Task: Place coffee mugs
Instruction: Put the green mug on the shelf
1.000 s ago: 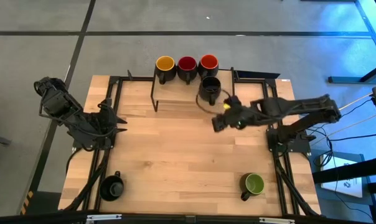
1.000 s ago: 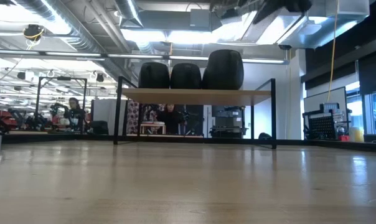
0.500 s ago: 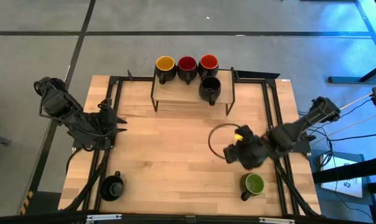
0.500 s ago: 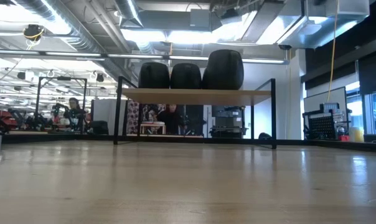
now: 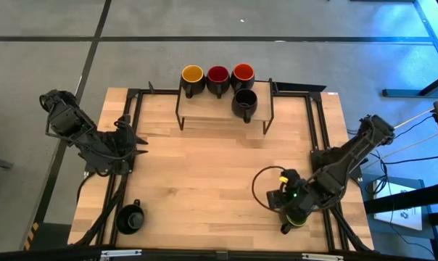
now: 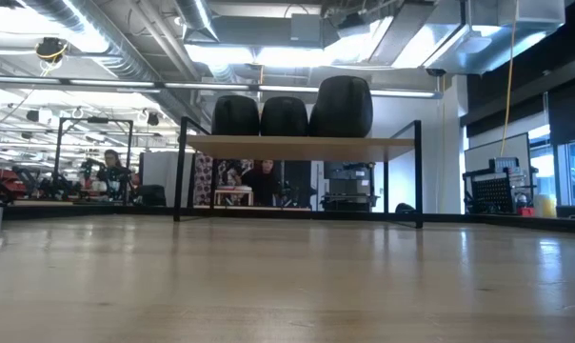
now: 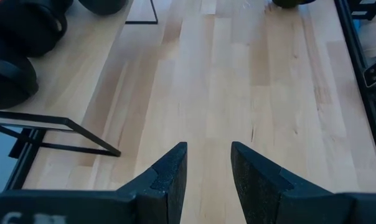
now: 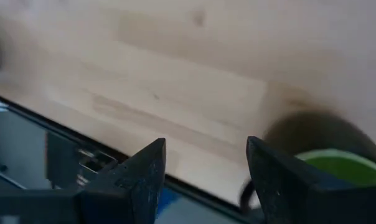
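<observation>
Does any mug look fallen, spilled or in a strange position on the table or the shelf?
Nothing stands out. Four mugs stand upright on the shelf. The black mug stands upright at the table's near left corner, and the green mug stands under the open right gripper. No spill shows.

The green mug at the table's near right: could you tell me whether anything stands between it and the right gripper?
Nothing visible does. The right gripper, jaws open and empty, hangs right over the green mug, with only bare table around it.
</observation>
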Motion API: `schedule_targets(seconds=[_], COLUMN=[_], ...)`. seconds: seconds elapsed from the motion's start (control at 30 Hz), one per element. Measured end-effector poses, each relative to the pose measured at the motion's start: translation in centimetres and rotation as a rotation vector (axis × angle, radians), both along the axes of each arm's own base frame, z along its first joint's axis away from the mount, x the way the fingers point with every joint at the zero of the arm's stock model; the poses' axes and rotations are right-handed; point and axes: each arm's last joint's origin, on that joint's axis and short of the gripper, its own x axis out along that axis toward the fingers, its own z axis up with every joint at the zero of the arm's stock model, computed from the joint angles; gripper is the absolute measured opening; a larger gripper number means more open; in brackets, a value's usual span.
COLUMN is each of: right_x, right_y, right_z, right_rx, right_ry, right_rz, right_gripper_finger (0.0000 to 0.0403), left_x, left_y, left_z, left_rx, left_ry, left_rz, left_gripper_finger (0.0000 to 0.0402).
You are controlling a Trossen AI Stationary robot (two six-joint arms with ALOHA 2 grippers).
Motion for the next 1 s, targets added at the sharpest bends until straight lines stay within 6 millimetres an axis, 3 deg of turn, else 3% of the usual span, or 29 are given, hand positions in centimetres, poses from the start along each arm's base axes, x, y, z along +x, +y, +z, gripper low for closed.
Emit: schedule_targets(seconds=[0.2,0.5,1.0], right_x=[0.3,1.0,2.3], right_y=[1.0,2.0,3.4], right_z=[-0.9,-3.1,-6.7], right_rx=[0.14,0.194,0.159], right_ry=[0.128,0.29,0.41], right_rz=[0.012,-0.08,-0.107], right_gripper_finger=[0.0211,0.0211,0.0199], left_x=[0.0,0.0,0.0], left_y=[0.0,0.0,0.0], left_z=[0.0,0.0,0.0], left_rx=[-0.001,0.011,0.011], left_ry=[0.0,-0.01,-0.011], left_rz=[0.0,0.011,0.011], left_gripper_finger=[0.0119,0.0119,0.0119])
